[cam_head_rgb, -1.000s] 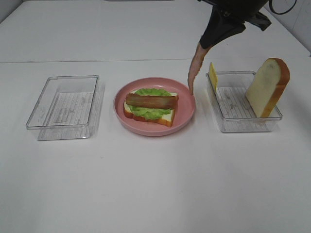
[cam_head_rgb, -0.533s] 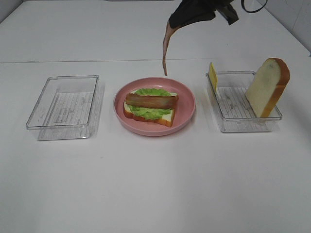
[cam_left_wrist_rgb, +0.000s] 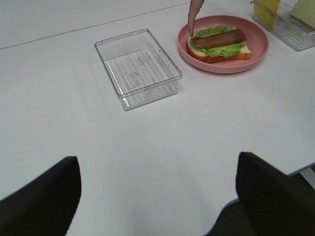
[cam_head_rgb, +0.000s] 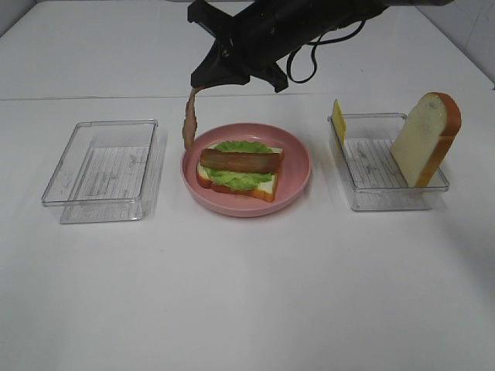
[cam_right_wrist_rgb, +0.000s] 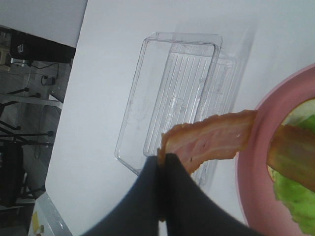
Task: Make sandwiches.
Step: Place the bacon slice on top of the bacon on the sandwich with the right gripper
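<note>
The open sandwich [cam_head_rgb: 238, 170] lies on the pink plate [cam_head_rgb: 298, 182]: one bread slice, green lettuce and a bacon strip on top. My right gripper [cam_head_rgb: 199, 82] reaches across from the right and is shut on a second bacon strip [cam_head_rgb: 189, 120], which hangs over the plate's left rim. The right wrist view shows the shut gripper [cam_right_wrist_rgb: 161, 158] pinching that bacon strip [cam_right_wrist_rgb: 211, 140] beside the plate [cam_right_wrist_rgb: 248, 167]. My left gripper [cam_left_wrist_rgb: 157, 194] stands open, raised and well short of the plate [cam_left_wrist_rgb: 256, 56], holding nothing.
An empty clear tray [cam_head_rgb: 103, 166] sits left of the plate. A clear tray [cam_head_rgb: 384, 189] on the right holds an upright bread slice [cam_head_rgb: 427, 137] and a yellow cheese slice [cam_head_rgb: 338, 120]. Bare white table lies in front.
My right gripper has carried the hanging bacon strip leftward, from beside the right tray, over the plate, to its left rim. The left gripper has stayed still.
</note>
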